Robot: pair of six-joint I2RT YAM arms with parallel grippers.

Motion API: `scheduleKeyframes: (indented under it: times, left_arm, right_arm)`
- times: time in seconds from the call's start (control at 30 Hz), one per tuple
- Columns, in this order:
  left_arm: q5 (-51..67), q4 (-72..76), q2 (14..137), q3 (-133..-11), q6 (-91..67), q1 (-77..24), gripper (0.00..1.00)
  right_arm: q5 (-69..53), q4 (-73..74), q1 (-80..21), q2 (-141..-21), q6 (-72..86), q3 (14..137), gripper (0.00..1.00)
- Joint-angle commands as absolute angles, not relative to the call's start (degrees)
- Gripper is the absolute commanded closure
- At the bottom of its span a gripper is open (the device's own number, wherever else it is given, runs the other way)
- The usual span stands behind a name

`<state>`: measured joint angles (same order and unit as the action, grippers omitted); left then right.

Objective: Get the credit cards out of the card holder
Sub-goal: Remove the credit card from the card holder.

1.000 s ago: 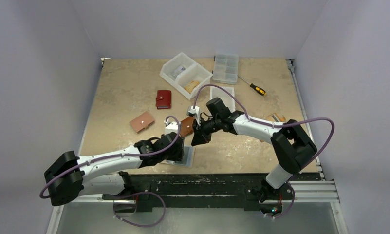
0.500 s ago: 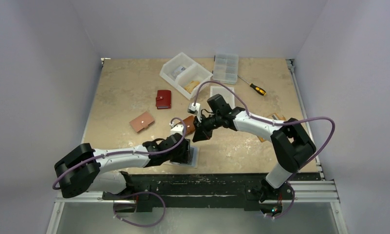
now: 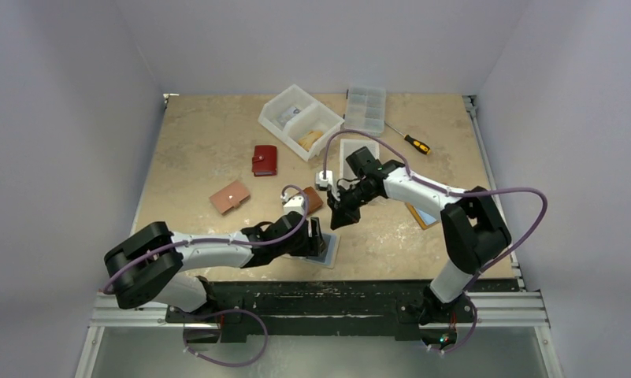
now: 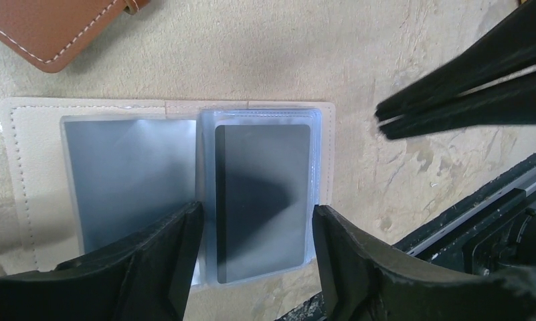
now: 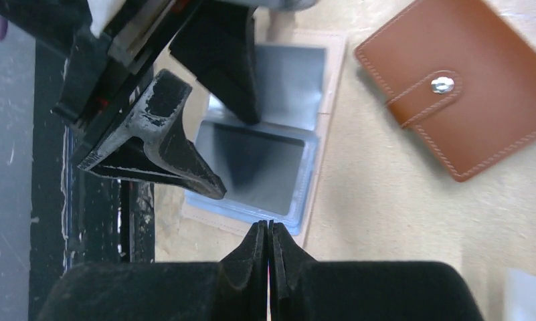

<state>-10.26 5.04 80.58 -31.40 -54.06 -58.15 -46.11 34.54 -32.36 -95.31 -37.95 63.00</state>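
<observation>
The cream card holder (image 4: 17,167) lies open near the table's front edge, its clear sleeves facing up. One plain black credit card (image 4: 261,200) sits inside the right-hand sleeve. My left gripper (image 4: 257,221) is open just above the holder, one finger on each long side of that sleeve. In the top view the left gripper (image 3: 318,240) is over the holder (image 3: 330,253). My right gripper (image 5: 268,227) is shut, tips pointing at the right edge of the holder (image 5: 322,80), just beyond it. It shows in the top view (image 3: 342,219) too. I see nothing between its fingers.
A closed brown holder (image 3: 310,201) lies just behind the open one. A red holder (image 3: 265,160) and a tan holder (image 3: 229,197) lie to the left. At the back are a white bin (image 3: 300,120), a clear organiser (image 3: 365,110) and a screwdriver (image 3: 410,140). An orange-brown holder lies under the right arm.
My left gripper and the open holder have shifted to the right along the front edge. My right gripper has drawn back to the right, away from the brown holder.
</observation>
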Motion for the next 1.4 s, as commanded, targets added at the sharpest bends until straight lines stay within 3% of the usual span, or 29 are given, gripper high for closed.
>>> scheduleKeyframes:
  times: [0.0,0.1,0.3,0.43,0.63,1.37]
  left_arm:
    - [-12.2,4.4,78.0,-30.6,-50.7,-57.8,0.32]
    - [-12.3,5.2,75.3,-27.7,-48.5,-57.8,0.26]
    - [-10.5,8.3,71.2,-23.9,-45.5,-57.8,0.22]
    - [-10.0,12.8,71.0,-21.5,-45.5,-57.8,0.21]
    - [-9.8,16.2,71.0,-19.5,-46.4,-57.8,0.21]
    - [-8.8,23.0,76.0,-17.8,-48.5,-58.0,0.21]
  right_arm:
    - [-42.1,37.1,-35.2,-95.9,-43.2,62.9,0.93]
    - [-37.3,33.1,-35.3,-95.3,-38.6,61.8,0.91]
    - [-33.3,29.8,-35.4,-98.4,-31.8,61.8,0.78]
    - [-37.5,31.4,-35.4,-100.8,-30.6,63.1,0.66]
    - [-41.6,33.2,-35.4,-103.3,-29.8,64.5,0.58]
    - [-49.8,36.4,-35.4,-106.4,-27.0,67.4,0.66]
